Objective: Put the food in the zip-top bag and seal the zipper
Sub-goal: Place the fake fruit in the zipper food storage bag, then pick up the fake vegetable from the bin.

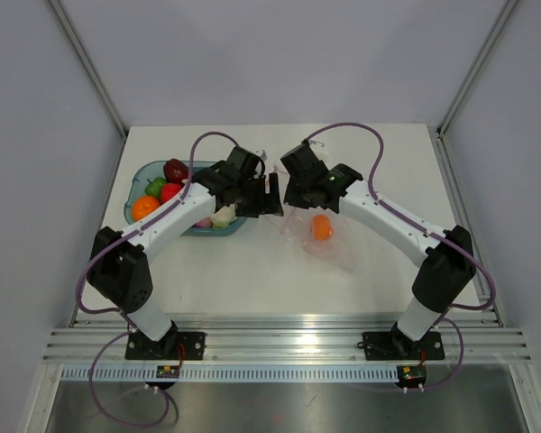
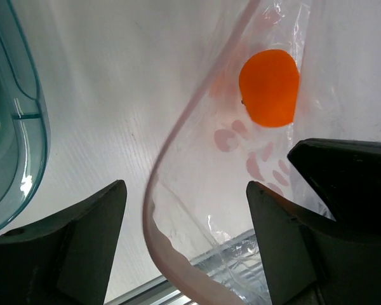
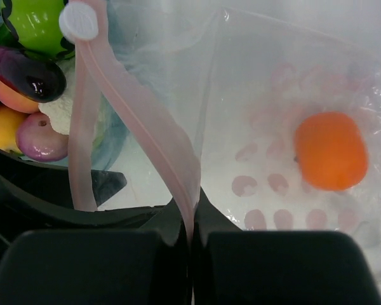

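The clear zip-top bag (image 1: 332,245) lies mid-table with one orange ball (image 1: 322,226) inside. My right gripper (image 1: 293,192) is shut on the bag's pink-red zipper strip (image 3: 140,121) and lifts the mouth edge; the ball (image 3: 330,151) shows through the plastic. My left gripper (image 1: 272,195) is open, and the curved zipper strip (image 2: 157,210) runs between its fingers (image 2: 89,235) without being pinched. The orange ball (image 2: 269,88) lies beyond it. More food sits in the teal tray (image 1: 135,188): an orange (image 1: 145,207), red (image 1: 170,191), green (image 1: 155,186) and dark red piece (image 1: 175,169), and white cauliflower (image 1: 223,215).
The tray's rim (image 2: 32,133) is just left of my left gripper. In the right wrist view a green piece (image 3: 35,22), a purple eggplant (image 3: 22,73) and a pink onion (image 3: 41,136) crowd the tray. Grey walls enclose the table.
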You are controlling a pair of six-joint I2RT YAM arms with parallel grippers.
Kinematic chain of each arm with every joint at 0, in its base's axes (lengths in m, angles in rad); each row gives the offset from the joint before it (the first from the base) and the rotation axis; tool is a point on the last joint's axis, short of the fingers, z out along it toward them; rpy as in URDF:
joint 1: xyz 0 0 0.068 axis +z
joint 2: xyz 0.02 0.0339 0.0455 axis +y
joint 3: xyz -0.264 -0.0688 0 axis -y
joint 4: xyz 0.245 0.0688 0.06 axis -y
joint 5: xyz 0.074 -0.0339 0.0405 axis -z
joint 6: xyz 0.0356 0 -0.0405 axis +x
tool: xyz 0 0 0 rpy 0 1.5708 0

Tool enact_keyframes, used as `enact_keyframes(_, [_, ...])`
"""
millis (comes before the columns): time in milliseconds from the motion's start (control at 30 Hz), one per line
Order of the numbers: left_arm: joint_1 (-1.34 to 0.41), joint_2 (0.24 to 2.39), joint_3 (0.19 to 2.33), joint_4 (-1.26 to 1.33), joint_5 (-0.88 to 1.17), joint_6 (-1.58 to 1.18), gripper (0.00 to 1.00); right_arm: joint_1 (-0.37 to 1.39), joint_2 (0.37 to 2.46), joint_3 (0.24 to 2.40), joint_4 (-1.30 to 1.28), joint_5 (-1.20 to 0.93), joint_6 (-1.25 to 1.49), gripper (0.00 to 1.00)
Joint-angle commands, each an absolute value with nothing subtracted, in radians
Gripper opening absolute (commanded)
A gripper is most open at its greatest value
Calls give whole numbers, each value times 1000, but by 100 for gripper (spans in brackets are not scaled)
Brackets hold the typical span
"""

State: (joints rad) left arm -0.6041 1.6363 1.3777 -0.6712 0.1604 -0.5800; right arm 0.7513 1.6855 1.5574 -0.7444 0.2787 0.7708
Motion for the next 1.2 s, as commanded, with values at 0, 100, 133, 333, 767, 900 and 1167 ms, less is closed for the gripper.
enact_keyframes(0, [-598,1583,1430,-638,153,-568,74,753,1625,1583,-712,279,759,0])
enact_keyframes(100, [-598,1563,1413,-647,147,-569,61,753,1626,1589,-721,298,755,0])
enact_keyframes(133, [-598,1557,1404,-647,150,-571,58,753,1629,1592,-726,302,752,0])
enact_keyframes(333, [-598,1520,1362,-646,141,-569,31,753,1657,1615,-804,399,704,0])
enact_keyframes(767, [-597,1534,1367,-612,183,-568,0,755,1644,1681,-896,440,586,45])
enact_keyframes(900, [-598,1532,1370,-607,186,-568,0,765,1637,1723,-917,452,568,42])
enact_keyframes(1167, [-597,1534,1381,-601,189,-568,0,769,1667,1743,-956,457,563,0])
